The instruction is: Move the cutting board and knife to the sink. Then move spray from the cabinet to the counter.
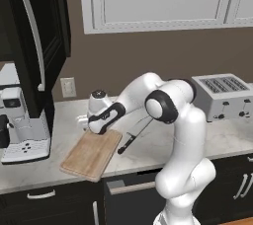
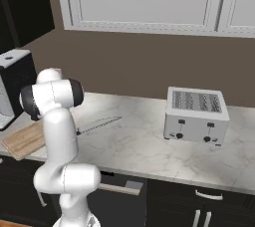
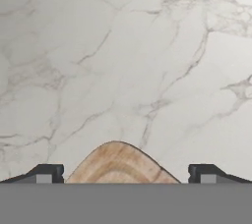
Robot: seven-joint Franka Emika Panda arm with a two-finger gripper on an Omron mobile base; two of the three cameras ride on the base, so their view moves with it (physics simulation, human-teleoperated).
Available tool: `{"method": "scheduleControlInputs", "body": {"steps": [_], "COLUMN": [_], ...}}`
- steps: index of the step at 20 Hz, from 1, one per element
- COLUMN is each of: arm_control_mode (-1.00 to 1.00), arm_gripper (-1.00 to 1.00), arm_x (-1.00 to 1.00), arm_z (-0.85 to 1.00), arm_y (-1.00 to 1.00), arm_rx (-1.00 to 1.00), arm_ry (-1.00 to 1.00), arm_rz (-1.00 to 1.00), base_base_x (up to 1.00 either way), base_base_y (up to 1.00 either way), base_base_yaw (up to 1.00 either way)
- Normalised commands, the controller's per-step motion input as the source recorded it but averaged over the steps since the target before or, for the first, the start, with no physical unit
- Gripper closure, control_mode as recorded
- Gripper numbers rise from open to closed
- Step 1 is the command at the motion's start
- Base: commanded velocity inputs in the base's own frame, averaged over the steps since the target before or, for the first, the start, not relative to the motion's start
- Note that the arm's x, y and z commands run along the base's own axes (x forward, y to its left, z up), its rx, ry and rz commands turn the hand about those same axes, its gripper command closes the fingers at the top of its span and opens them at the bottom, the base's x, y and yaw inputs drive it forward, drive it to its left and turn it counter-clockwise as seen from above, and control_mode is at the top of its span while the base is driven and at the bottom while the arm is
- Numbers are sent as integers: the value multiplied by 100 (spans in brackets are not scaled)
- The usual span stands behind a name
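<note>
Here the board point(image 1: 92, 154) lies flat on the counter point(image 1: 217, 137) near its front edge, one rounded corner point(image 3: 118, 164) showing between the fingertips point(image 3: 48, 173) of the gripper point(image 3: 125, 174), which stand wide open and grip nothing. The knife point(image 2: 98, 124) lies just right of the board, blade pointing right toward the toaster point(image 2: 196, 115). A coffee machine point(image 1: 22, 125) stands at the far left.
</note>
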Motion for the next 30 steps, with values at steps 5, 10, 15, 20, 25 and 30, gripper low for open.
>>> {"method": "scheduleControlInputs", "body": {"steps": [5, 10, 15, 20, 25, 30], "arm_control_mode": [-100, -100, -100, -100, -100, -100], "arm_gripper": [-100, -100, -100, -100, -100, -100], "arm_x": [-62, -65, -65, -52, 3, 34], "arm_z": [-21, -21, -22, -24, -17, -2], "arm_y": [18, 17, 15, 10, -5, -15], "arm_rx": [0, 0, 0, 0, 0, 0], "arm_ry": [0, 0, 0, 0, 0, 0], "arm_rz": [8, 6, 5, 3, 3, 6], "base_base_x": [0, 0, 0, 0, 0, 0], "base_base_y": [0, 0, 0, 0, 0, 0], "base_base_yaw": [0, 0, 0, 0, 0, 0]}}
